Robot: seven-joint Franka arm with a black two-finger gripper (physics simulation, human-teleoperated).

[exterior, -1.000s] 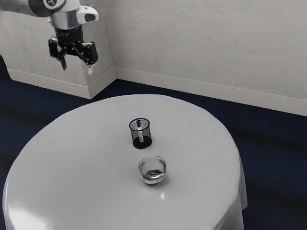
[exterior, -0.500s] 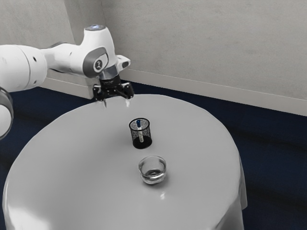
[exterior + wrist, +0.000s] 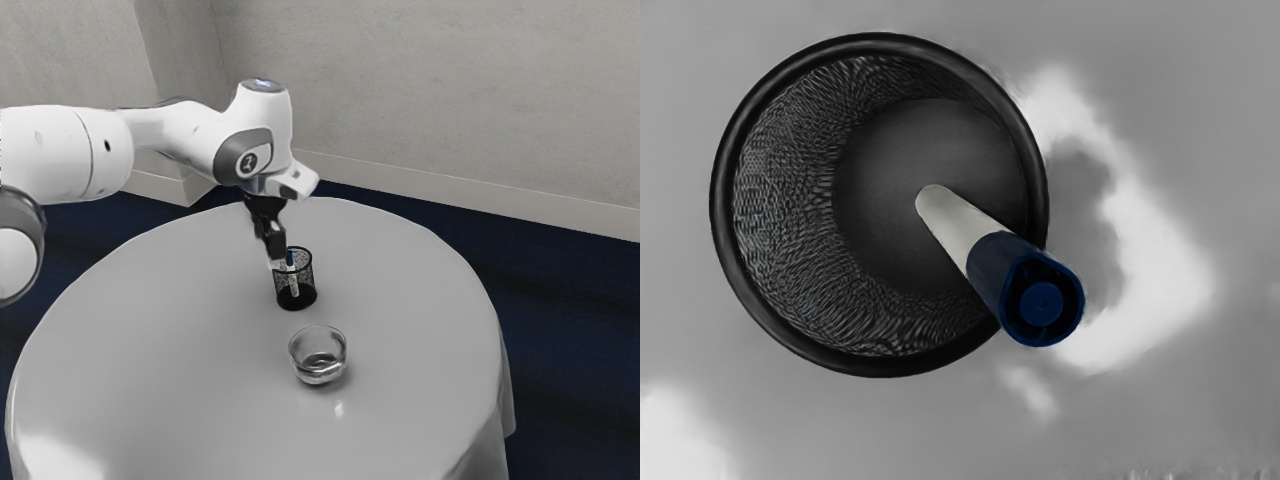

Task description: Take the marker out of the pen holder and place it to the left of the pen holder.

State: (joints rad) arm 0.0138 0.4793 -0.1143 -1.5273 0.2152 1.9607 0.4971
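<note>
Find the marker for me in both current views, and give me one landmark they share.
Exterior view: the marker stands in the pen holder, a little below and left of the picture's middle.
Wrist view: seen from above, its pale barrel lies inside the pen holder's outline, and its blue cap overlaps the rim and reaches past it.
Shared landmark: the pen holder's round black rim.
</note>
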